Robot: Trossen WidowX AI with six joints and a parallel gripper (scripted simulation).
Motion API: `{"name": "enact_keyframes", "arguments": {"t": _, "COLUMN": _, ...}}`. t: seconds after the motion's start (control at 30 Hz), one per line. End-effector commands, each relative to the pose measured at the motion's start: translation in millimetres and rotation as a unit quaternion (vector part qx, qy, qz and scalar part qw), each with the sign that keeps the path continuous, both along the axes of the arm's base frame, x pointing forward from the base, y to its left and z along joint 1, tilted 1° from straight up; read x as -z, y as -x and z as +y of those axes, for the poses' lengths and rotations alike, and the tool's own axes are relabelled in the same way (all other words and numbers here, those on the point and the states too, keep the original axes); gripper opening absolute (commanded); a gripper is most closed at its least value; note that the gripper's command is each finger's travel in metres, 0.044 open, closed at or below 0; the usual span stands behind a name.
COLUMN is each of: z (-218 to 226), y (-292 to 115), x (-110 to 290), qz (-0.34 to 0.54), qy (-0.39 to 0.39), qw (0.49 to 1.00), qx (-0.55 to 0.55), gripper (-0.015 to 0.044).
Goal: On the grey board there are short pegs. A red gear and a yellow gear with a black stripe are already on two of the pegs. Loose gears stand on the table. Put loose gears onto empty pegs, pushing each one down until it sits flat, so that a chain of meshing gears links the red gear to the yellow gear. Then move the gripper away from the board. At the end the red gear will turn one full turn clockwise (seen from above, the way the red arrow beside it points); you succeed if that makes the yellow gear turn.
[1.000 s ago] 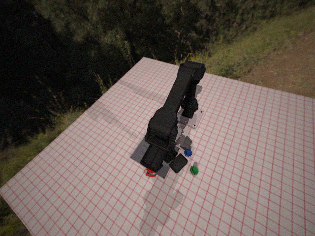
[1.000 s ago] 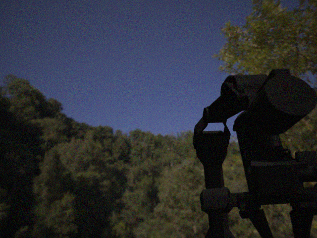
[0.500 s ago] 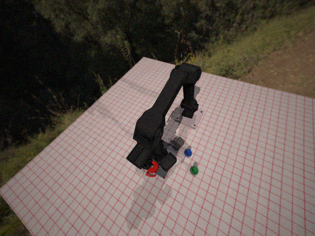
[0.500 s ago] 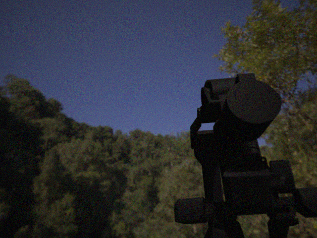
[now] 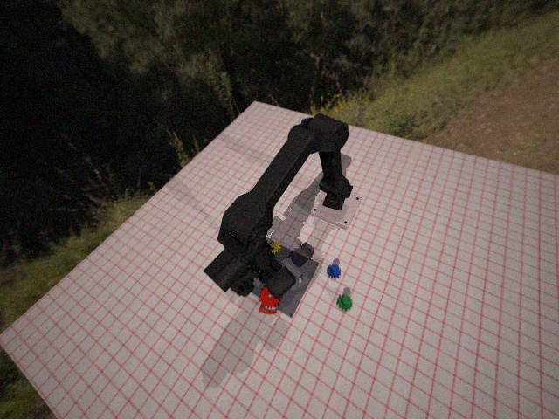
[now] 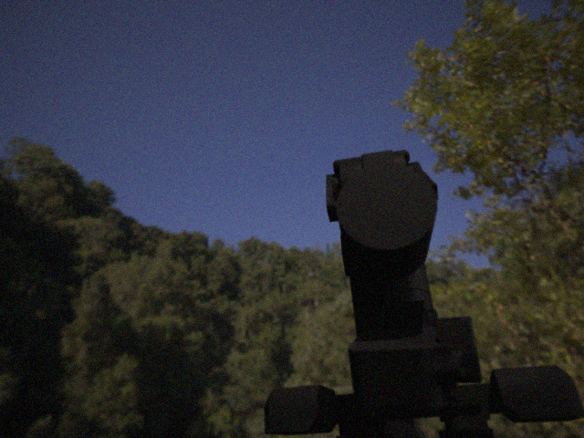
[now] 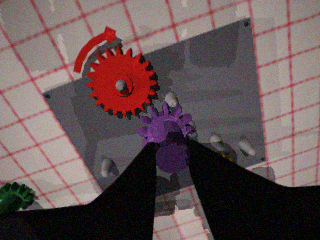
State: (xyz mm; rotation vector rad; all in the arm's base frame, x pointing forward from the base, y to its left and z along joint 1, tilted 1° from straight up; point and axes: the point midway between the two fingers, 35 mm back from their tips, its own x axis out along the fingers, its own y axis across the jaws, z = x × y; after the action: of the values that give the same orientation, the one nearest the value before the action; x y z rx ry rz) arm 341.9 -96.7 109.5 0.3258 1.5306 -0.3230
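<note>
- The purple gear [image 7: 161, 129] sits in the gripper [image 5: 265, 274] [image 6: 414, 424] [image 7: 170, 147], whose fingers pinch its upright stem [image 7: 172, 159]; the toothed disc shows beyond the tips.
- It is over the grey board [image 5: 295, 303] [image 7: 215, 95], close by the red gear [image 5: 270, 298] [image 7: 109, 92]. I cannot tell whether its teeth touch, or whether a peg already enters its bore; the top view hides it behind the arm.
- I judge it light and stiff, like hard plastic: little sag, no give in the teeth. The smooth stem could slip or twist if pressed hard off-centre.
- The stem is the right place to hold, since it leaves the teeth free to mesh. Gripping the rim would risk catching the red gear or the pale peg [image 7: 171, 98] beside it.
- Lowering wants a level disc and a light hand; if teeth land on teeth, a slight turn should help before pushing flat.
- The green gear [image 5: 344, 302] [image 7: 16, 196] and blue gear [image 5: 334, 271] stand on the bench [image 5: 406, 315] [image 7: 30, 125] and probably want the same stem hold, should the chain to the yellow gear [image 5: 275, 247] [image 7: 226, 157] need them.
</note>
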Motion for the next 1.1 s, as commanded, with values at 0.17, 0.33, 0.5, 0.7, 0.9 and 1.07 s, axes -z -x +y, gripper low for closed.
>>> {"name": "enact_keyframes", "arguments": {"t": 0.17, "z": -13.2, "y": -2.4, "x": 3.6, "qz": -0.003, "qy": -0.002, "qw": 1.0, "qx": -0.003, "gripper": 0.0}}
{"name": "enact_keyframes", "arguments": {"t": 0.33, "z": -13.3, "y": -2.6, "x": 3.1, "qz": -0.003, "qy": -0.002, "qw": 1.0, "qx": -0.003, "gripper": 0.0}}
{"name": "enact_keyframes", "arguments": {"t": 0.5, "z": -13.3, "y": -2.6, "x": 3.1, "qz": -0.003, "qy": -0.002, "qw": 1.0, "qx": -0.003, "gripper": 0.0}}
{"name": "enact_keyframes", "arguments": {"t": 0.7, "z": -13.3, "y": -2.6, "x": 3.1, "qz": -0.003, "qy": -0.002, "qw": 1.0, "qx": -0.003, "gripper": 0.0}}
{"name": "enact_keyframes", "arguments": {"t": 0.9, "z": -13.3, "y": -2.6, "x": 3.1, "qz": -0.003, "qy": -0.002, "qw": 1.0, "qx": -0.003, "gripper": 0.0}}
{"name": "enact_keyframes", "arguments": {"t": 1.07, "z": -13.3, "y": -2.6, "x": 3.1, "qz": -0.003, "qy": -0.002, "qw": 1.0, "qx": -0.003, "gripper": 0.0}}
